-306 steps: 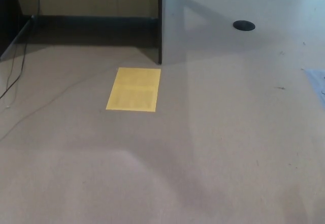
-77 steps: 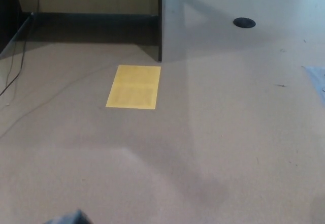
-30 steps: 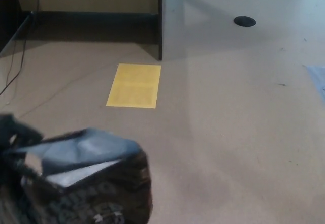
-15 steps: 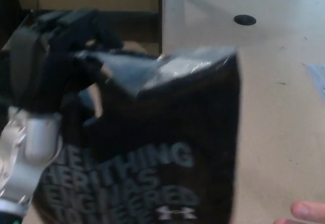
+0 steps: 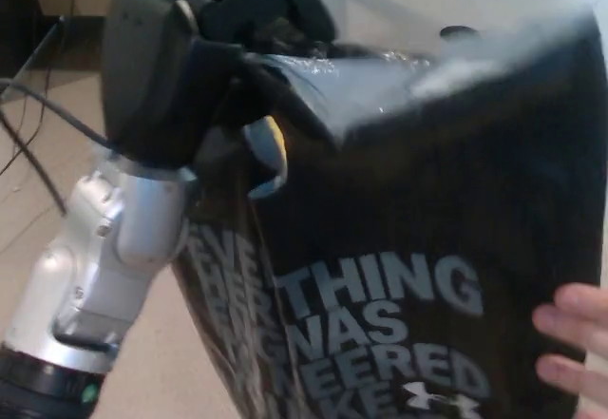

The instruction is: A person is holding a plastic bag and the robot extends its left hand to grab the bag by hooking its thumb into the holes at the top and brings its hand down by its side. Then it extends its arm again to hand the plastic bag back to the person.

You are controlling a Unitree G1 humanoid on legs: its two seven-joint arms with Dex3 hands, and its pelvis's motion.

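Black plastic bag (image 5: pixel 418 248) fills the centre and right of the frame, blurred, bottom and right edge cut off; white lettering only partly readable. Left hand (image 5: pixel 204 53) at upper left is clamped on the bag's top edge; the thumb is hidden in the folds. A person's fingers (image 5: pixel 575 343) touch the bag at lower right. Floor (image 5: pixel 38 191) shows at left and at upper right, above the bag.

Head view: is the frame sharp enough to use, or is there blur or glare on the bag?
Head view: the black plastic bag fills most of the frame, its top edge smeared by motion blur at upper right; pale glare on the crinkled fold near the left hand; white lettering is soft but partly legible; the person's fingers at the right edge are blurred.
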